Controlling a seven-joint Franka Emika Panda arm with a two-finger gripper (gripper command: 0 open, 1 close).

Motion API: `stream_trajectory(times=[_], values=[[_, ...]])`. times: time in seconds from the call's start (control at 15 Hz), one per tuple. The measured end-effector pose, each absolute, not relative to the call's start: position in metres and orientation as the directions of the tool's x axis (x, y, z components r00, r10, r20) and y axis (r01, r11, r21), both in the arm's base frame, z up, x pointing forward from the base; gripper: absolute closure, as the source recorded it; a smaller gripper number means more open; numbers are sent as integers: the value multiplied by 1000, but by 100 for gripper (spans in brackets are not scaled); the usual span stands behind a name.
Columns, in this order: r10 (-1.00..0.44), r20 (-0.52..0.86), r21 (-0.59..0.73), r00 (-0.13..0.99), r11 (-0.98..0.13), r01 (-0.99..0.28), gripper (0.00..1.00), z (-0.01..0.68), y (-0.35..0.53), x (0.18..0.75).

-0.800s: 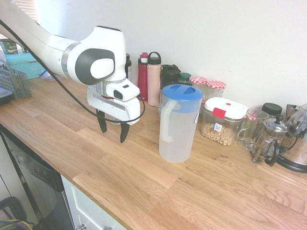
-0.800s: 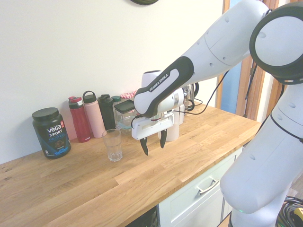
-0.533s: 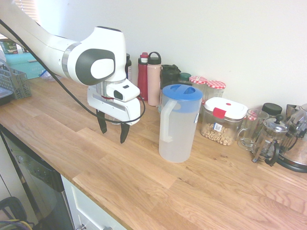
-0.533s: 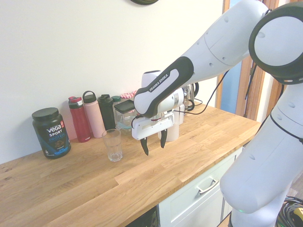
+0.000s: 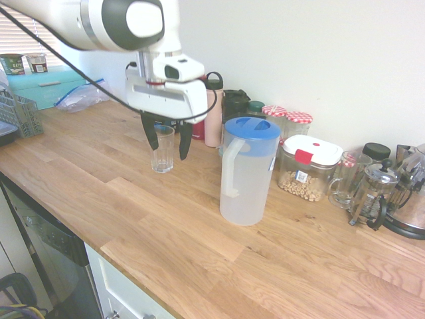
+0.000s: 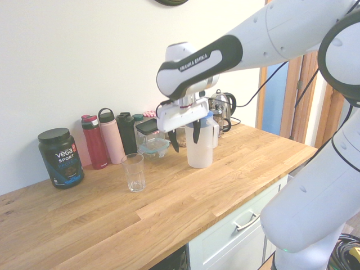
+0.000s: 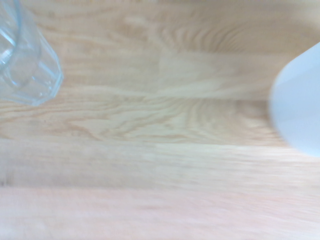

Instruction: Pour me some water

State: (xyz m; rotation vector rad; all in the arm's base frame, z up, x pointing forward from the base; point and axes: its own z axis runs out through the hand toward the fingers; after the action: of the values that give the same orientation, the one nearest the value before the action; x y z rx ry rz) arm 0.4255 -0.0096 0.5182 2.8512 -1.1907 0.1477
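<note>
The pincer point(image 5: 167, 138) hangs above the wooden table point(image 5: 166, 226), pointing straight down, its fingers spread wide and holding nothing. The water point(image 5: 244, 193) sits in the frosted jug point(image 5: 247, 171) with the blue lid, upright just beside it. A clear drinking glass point(image 5: 162, 149) stands nearby.

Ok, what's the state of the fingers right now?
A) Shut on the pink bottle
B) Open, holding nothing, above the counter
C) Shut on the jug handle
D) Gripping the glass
B: the fingers stand apart and empty, up between the glass and the jug, touching neither.
</note>
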Motion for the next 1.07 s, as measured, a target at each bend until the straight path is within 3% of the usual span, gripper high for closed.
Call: stream_trajectory(times=[0.47, 1.0, 1.07], values=[[-665, 134, -33, 734, -744, -668, 0, 599, -102, 379], [-642, 156, -68, 751, -765, -640, 0, 532, -155, 405], [-646, 159, -65, 747, -761, -645, 100, 522, -157, 414]])
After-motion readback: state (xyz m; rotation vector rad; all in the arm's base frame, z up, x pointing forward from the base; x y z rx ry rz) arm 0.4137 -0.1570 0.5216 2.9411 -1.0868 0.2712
